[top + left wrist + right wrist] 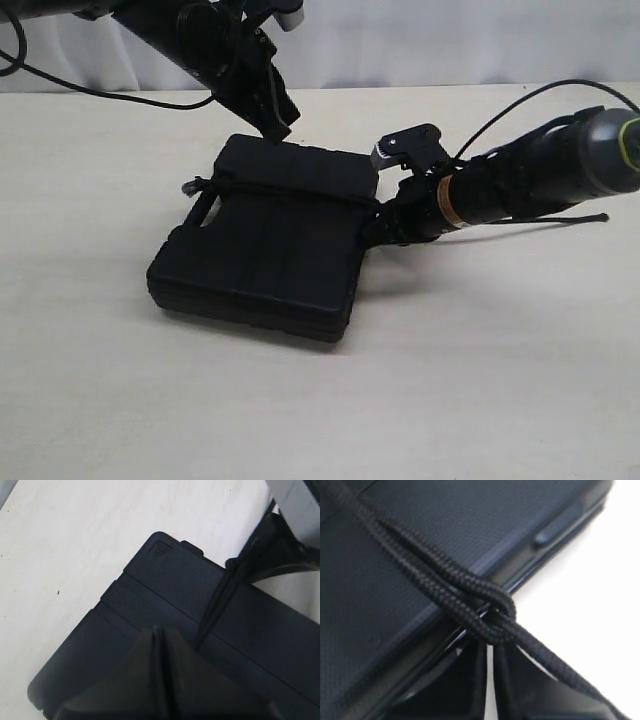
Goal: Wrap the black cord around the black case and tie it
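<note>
The black cord [445, 587] lies doubled across the black case [260, 250] on the tabletop [470, 380], crossing itself at the case's edge by the right gripper [385, 225]. Its fingers are pressed together, as are those of the left gripper [156, 632] above the case. The braid looks soft and limp, so probably pinch it just past the crossing.

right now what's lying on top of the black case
The black cord lies across the top of the black case, its doubled strands running to the edge, where they cross beside the right end effector. Whether the cord continues underneath is hidden by the case.
</note>
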Controlling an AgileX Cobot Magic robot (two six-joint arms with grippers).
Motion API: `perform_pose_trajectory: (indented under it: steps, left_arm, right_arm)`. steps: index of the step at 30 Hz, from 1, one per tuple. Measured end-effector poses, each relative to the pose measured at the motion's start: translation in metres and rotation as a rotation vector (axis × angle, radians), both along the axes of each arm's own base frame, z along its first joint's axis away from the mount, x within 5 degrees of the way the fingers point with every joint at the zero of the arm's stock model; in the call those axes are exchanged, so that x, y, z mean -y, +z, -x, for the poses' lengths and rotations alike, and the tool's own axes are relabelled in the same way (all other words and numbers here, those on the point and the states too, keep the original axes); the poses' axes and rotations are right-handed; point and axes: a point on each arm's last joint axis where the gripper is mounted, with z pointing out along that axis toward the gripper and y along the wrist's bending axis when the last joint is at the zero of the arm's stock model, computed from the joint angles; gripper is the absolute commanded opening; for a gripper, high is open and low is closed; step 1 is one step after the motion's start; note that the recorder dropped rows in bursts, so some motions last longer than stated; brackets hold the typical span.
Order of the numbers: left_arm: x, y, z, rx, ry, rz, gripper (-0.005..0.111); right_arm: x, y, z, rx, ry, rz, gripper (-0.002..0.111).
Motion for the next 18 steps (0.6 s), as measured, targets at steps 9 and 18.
perform_pose_trajectory:
  steps: [9,18]
  left_arm:
    - [0.001,0.000,0.000,-0.008,0.005,0.012,0.000]
    - [0.000,0.000,0.000,-0.001,0.000,-0.003,0.000]
  right_arm:
    - [-0.019,-0.012,-0.036,0.006,0.045,-0.095,0.004]
    - [-0.010,0.015,-0.026,0.015,0.009,-0.121,0.004]
